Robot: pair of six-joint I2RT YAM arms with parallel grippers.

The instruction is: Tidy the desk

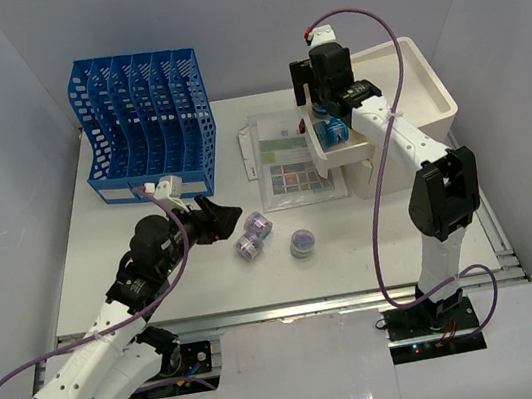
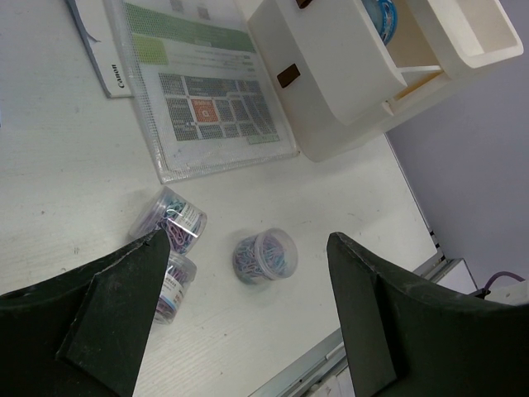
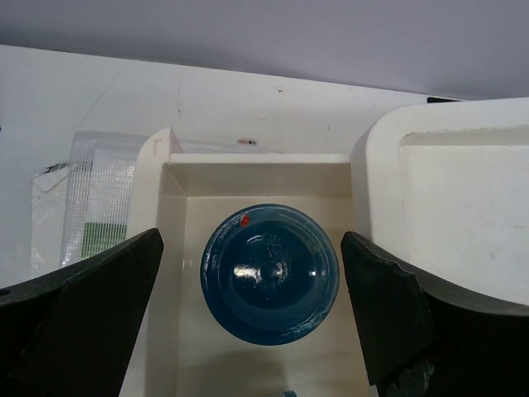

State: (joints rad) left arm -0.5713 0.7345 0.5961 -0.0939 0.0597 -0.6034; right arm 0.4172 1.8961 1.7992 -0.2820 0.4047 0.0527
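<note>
Left gripper [image 1: 220,217] is wide open and empty, hovering over the white desk [image 1: 338,269] near three clip jars [image 2: 264,255]. Right gripper [image 3: 252,248] is wide open and empty above a blue round object [image 3: 270,281] in the open drawer [image 3: 248,174].

Blue perforated rack [image 1: 145,127], cream cabinet [image 1: 426,93], white desk [image 1: 353,236].

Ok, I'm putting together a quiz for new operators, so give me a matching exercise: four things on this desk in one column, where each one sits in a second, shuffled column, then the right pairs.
Things
1. blue file rack
2. round blue container
3. three clip jars
4. clear sleeve of printed sheets

Places
A. inside the open drawer
B. lying flat beside the cream cabinet
C. back left corner of the desk
D. loose, toward the front edge

Pairs: 1-C, 2-A, 3-D, 4-B
</note>
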